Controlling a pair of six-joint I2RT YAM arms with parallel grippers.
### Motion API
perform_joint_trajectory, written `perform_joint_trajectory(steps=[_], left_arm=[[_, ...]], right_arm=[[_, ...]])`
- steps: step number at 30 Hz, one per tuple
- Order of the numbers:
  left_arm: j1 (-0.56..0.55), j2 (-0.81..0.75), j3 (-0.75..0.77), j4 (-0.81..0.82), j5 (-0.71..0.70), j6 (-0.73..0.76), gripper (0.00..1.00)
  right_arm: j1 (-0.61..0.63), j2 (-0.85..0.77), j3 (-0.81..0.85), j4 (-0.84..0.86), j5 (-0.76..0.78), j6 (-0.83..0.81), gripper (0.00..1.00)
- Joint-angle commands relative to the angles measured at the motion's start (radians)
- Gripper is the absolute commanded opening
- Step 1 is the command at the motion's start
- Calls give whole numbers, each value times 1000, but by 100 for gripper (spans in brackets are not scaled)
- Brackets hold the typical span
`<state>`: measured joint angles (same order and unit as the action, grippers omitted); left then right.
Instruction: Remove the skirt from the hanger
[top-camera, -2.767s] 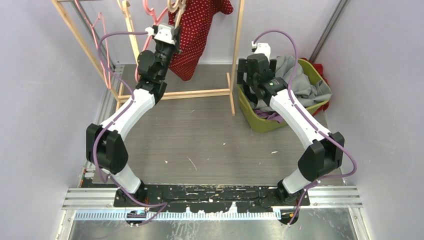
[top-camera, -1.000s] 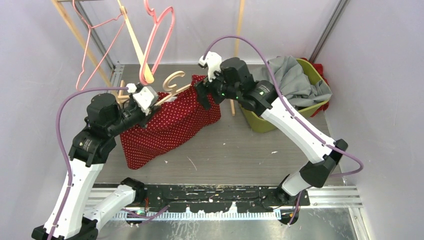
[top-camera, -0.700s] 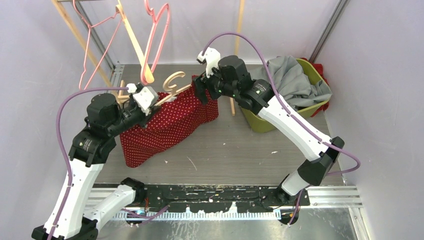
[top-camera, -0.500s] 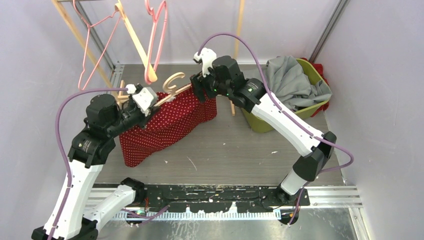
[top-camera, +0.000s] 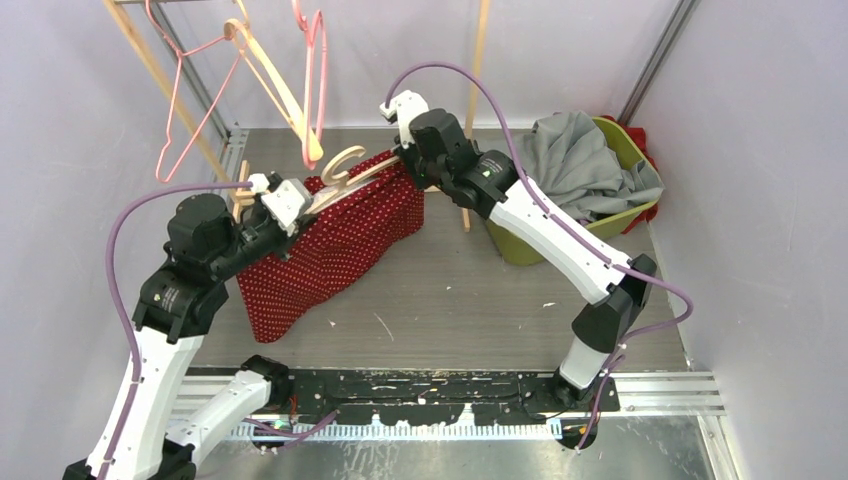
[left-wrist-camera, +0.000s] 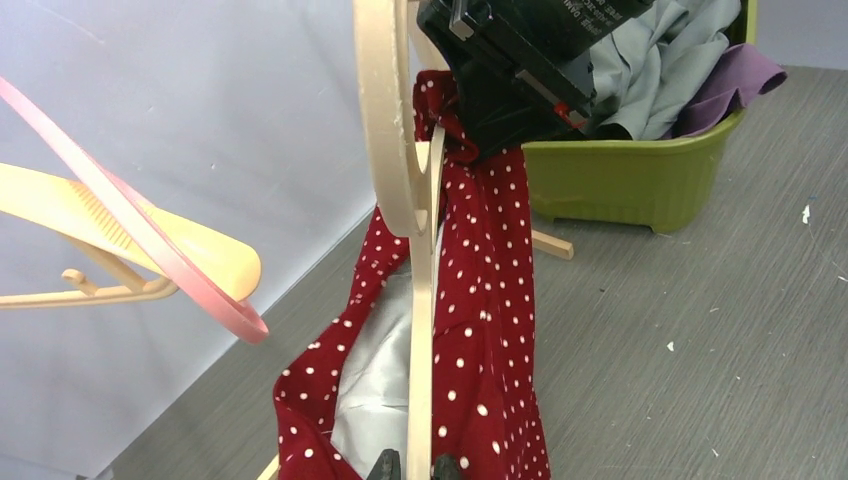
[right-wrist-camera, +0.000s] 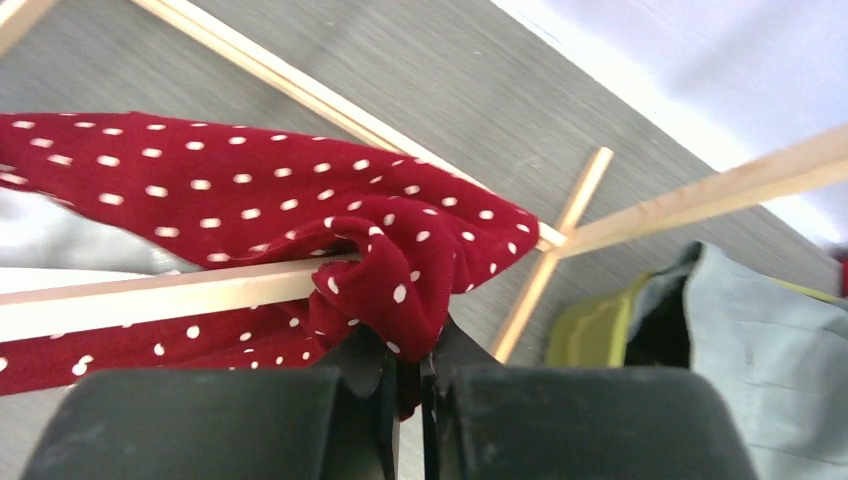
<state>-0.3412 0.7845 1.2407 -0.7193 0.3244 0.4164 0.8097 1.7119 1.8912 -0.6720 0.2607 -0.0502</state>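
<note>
We see soft, even light from overhead on the grey table (top-camera: 450, 290), with only faint shadows beneath the arms. The pale walls (top-camera: 760, 150) look slightly washed out (no hard glare, though). Close to the left wrist lens the pink hanger (left-wrist-camera: 225, 308) goes soft; the skirt (right-wrist-camera: 400, 260) keeps crisp dots.

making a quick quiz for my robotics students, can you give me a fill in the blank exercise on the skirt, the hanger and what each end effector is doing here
1. The skirt is red with white ____.
2. The right end effector is shut on a bunched corner of the ____.
3. The left end effector is shut on the ____ hanger.
4. A grey cloth is heaped in the ____ bin.

Missing words: dots; skirt; wooden; green
</note>
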Motion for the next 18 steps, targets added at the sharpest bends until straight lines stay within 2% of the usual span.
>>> perform_joint_trajectory(steps=[1, 12, 18], left_arm=[[-1, -49, 4, 70, -1, 33, 0], [-1, -63, 14, 26, -49, 66, 0], [-2, -58, 25, 7, -58, 83, 0]], right_arm=[[-88, -85, -27, 74, 247, -111, 1], [-308, -50, -8, 118, 174, -142, 1], [-351, -11, -31, 145, 136, -171, 1]])
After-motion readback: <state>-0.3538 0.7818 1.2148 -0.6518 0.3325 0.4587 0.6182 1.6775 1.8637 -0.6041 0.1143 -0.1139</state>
